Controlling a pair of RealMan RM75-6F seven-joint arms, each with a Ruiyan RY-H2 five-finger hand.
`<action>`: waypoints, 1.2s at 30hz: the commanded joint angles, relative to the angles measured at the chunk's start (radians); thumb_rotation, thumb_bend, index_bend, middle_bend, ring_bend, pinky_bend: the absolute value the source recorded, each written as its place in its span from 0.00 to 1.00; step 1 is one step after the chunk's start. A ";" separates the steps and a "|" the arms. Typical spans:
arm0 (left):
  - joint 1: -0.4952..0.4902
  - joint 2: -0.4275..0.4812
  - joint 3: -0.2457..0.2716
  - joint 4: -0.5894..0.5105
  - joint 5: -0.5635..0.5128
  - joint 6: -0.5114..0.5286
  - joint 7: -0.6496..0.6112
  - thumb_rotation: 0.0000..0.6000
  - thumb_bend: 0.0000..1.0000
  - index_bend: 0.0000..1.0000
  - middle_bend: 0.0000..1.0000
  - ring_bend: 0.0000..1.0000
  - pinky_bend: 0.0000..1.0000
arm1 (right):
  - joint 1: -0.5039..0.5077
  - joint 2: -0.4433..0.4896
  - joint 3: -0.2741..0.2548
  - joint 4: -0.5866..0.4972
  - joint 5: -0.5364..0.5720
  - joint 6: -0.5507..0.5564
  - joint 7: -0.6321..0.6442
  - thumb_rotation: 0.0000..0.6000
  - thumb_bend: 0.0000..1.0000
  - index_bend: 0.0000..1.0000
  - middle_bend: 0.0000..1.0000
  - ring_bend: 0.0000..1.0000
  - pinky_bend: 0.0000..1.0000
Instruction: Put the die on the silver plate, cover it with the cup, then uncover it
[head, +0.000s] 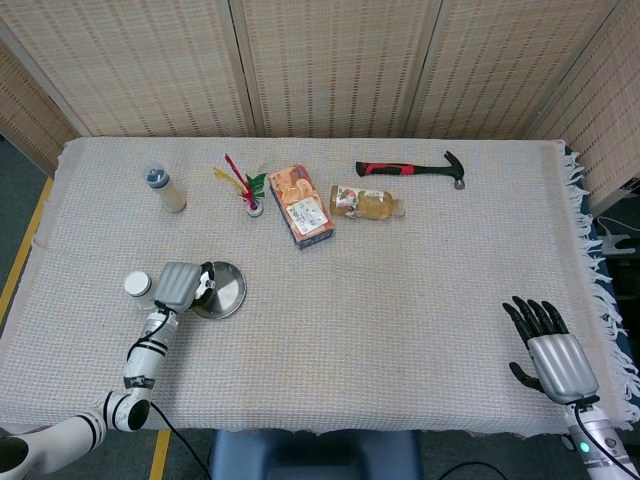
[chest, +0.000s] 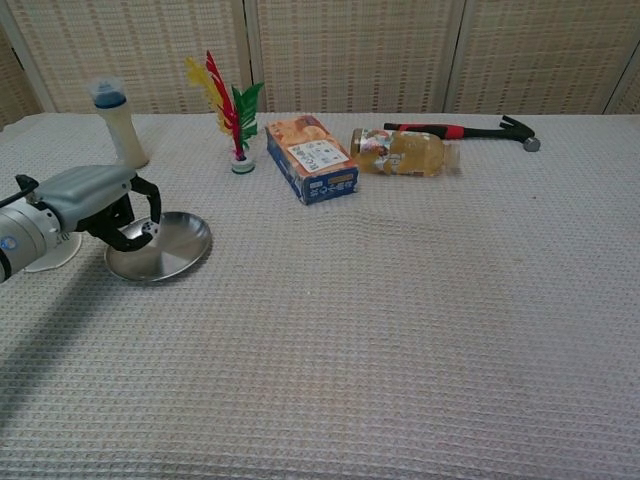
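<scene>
Left hand, grey-backed with dark curled fingers, shown at the left of the chest view, poised over the near-left rim of the round silver metal plate. Small white die with dark pips seen pinched at the fingertips, just above the plate's surface; contact between die and plate not resolvable. Same arrangement shown in the lower left of the head view, with the hand overlapping the left edge of the plate; die visible at the fingertips there.

Step in hand judged to be the placing of the die. Best done by lowering toward the plate's flat centre rather than its sloped rim, releasing only once the die was close to the metal, to prevent bouncing or rolling off the smooth surface. Fingers best opened slowly and lifted straight up, clear of the white upturned paper cup standing just left of the hand, partly hidden behind it in the chest view.

Right hand at the lower right of the head view, raised above the cloth-covered desk, fingers spread and holding nothing.

Die judged light, hard and prone to tumble; faces unreadable.
</scene>
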 joint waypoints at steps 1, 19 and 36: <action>0.000 0.009 0.006 -0.017 -0.001 0.006 0.004 1.00 0.38 0.26 1.00 1.00 1.00 | -0.001 0.001 -0.001 -0.002 -0.001 0.003 0.000 1.00 0.18 0.00 0.00 0.00 0.00; 0.164 0.314 0.063 -0.394 0.020 0.243 0.088 1.00 0.36 0.11 0.16 0.59 0.91 | -0.009 0.007 -0.015 -0.012 -0.035 0.028 0.001 1.00 0.18 0.00 0.00 0.00 0.00; 0.166 0.343 0.086 -0.294 -0.101 0.124 0.091 1.00 0.36 0.10 0.06 0.17 0.65 | -0.014 0.003 -0.023 -0.027 -0.037 0.027 -0.019 1.00 0.18 0.00 0.00 0.00 0.00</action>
